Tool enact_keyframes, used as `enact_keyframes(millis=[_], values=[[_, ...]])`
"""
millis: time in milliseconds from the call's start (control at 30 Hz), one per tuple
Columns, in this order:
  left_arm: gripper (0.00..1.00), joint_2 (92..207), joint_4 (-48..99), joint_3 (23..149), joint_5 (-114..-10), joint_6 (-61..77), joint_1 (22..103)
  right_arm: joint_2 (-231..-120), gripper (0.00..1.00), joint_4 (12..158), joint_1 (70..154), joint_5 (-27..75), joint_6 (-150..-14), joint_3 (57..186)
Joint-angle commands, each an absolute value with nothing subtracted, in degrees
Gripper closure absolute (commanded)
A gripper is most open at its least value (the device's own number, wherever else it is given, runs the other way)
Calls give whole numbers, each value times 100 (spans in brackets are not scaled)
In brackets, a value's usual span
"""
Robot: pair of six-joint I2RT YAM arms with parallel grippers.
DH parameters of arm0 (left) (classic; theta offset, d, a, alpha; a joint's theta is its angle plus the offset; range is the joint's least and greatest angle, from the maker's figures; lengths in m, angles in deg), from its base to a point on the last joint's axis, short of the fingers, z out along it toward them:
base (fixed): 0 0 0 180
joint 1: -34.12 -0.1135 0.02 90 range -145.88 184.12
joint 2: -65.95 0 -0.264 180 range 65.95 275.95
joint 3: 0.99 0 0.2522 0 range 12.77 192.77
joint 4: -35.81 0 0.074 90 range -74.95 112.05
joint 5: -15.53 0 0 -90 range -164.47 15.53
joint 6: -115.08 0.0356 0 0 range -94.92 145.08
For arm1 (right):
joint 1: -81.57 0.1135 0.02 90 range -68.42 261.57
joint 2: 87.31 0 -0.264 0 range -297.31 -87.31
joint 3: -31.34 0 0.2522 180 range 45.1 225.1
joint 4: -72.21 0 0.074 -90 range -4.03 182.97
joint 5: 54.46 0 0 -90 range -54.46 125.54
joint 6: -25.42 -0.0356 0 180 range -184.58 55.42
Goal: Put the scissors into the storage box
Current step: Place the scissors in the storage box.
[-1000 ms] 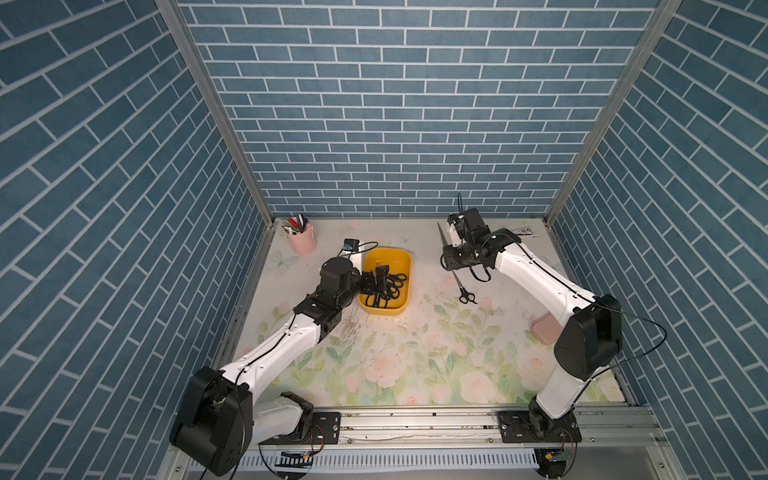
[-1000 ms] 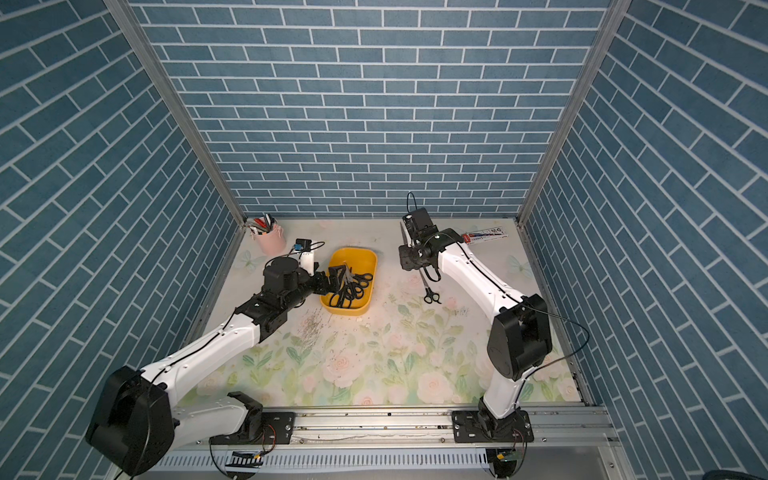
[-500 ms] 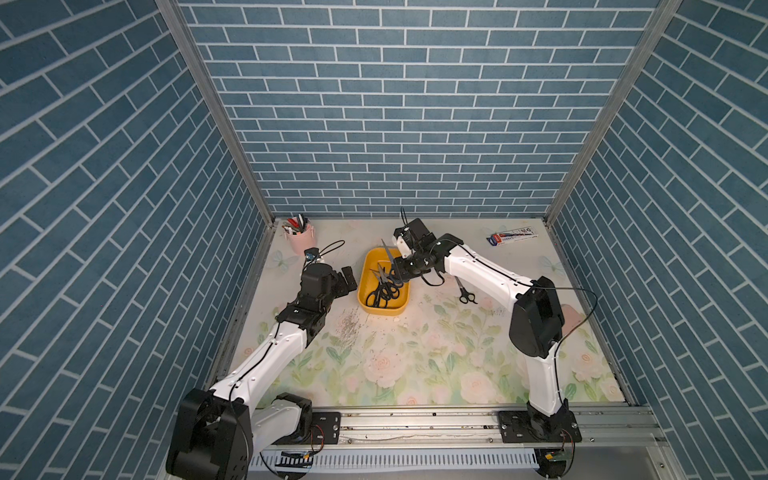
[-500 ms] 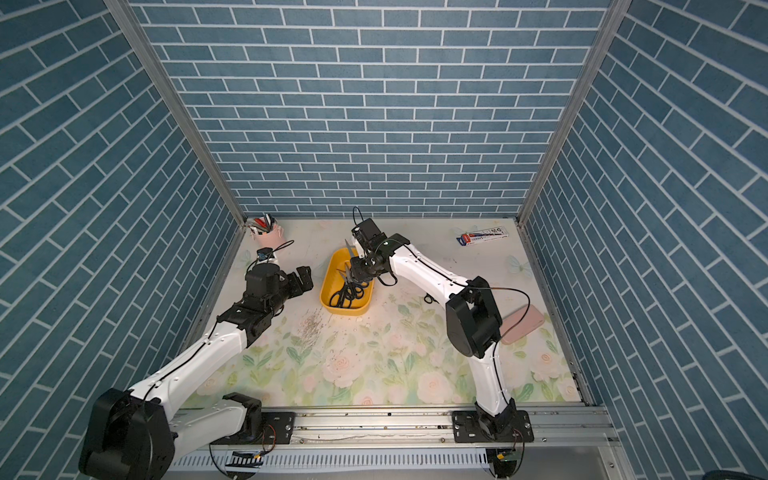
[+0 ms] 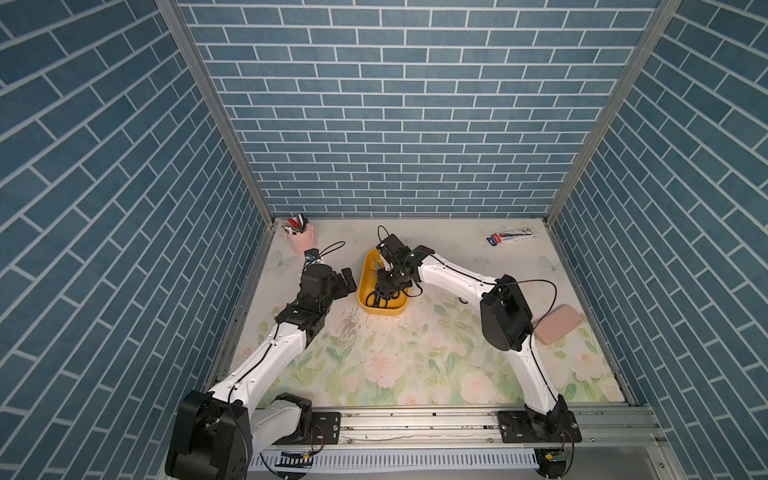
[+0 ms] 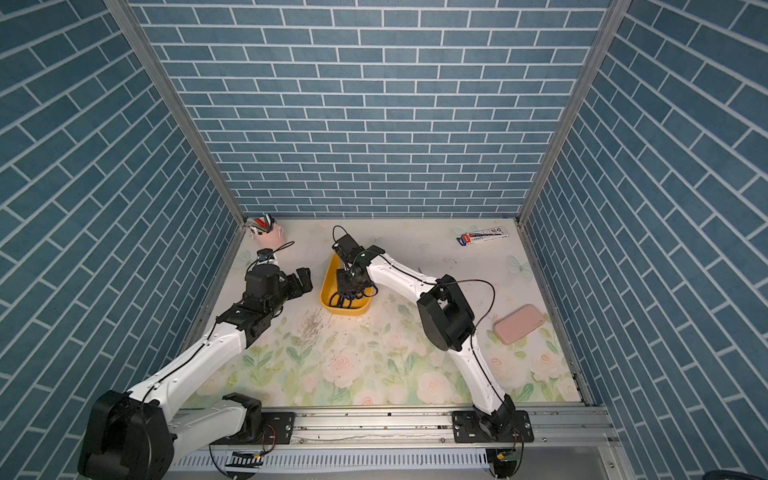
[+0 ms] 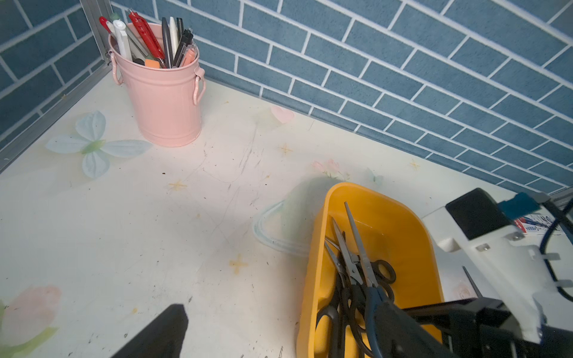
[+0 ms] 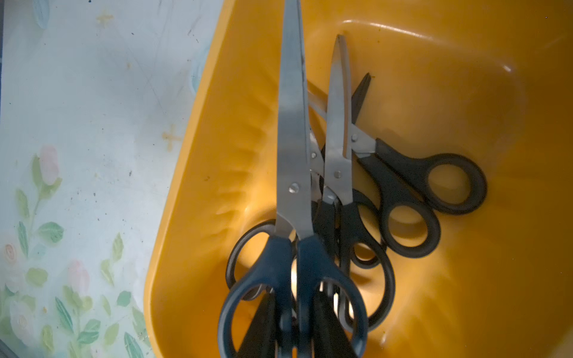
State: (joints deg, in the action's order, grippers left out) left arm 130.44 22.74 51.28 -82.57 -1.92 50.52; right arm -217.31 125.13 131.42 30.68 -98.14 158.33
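Note:
The yellow storage box (image 5: 384, 311) (image 6: 345, 309) (image 7: 311, 279) (image 8: 217, 155) sits on the floral mat with several black-handled scissors (image 5: 376, 300) (image 6: 345, 300) (image 7: 347, 260) (image 8: 403, 186) piled inside. On top of the pile lies a blue-handled pair (image 8: 293, 155) (image 7: 373, 297). My right gripper (image 5: 384, 286) (image 6: 345, 286) (image 8: 294, 328) hangs low in the box. Its fingers (image 8: 260, 328) flank that pair's handle shanks closely; whether they still press is unclear. My left gripper (image 5: 347, 282) (image 6: 303, 282) (image 7: 283, 331) stands wide open and empty just left of the box.
A pink pen cup (image 5: 301, 241) (image 6: 268, 237) (image 7: 164, 102) stands in the back left corner. A printed carton (image 5: 513, 237) (image 6: 482, 236) lies at the back right. A flat pink case (image 5: 557, 324) (image 6: 519, 323) lies by the right wall. Small specks (image 5: 349, 328) litter the mat before the box.
My right arm has swung from the back right over to the box and lowered the blue-handled scissors onto the pile. The left gripper has drawn back leftward out of the box.

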Motion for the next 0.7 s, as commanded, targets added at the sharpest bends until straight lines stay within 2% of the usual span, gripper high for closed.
enact_keyframes(millis=[0,100,200,333,400,433,667], values=[[0,13032,2220,5031,-8266,-112,5038,-21800,55,12552,13159,3207,-10028,16050],[0,12961,2322,5022,-8121,-43,5038,-21658,49,12502,13165,3264,-9958,16045],[0,12846,2419,5031,-8042,33,5039,-21244,49,12279,13158,3376,-9660,15962],[0,12755,2823,5046,-7273,230,5062,-20020,51,11668,13138,4356,-8917,15232],[0,12863,3049,5167,-6634,510,5290,-19425,46,11455,12987,4860,-8544,14673],[0,12956,2991,5303,-6676,665,5564,-19155,46,11430,12793,4951,-8413,14399],[5,13655,3047,6137,-5966,1752,7120,-18419,51,12023,10753,3485,-7553,12922]])
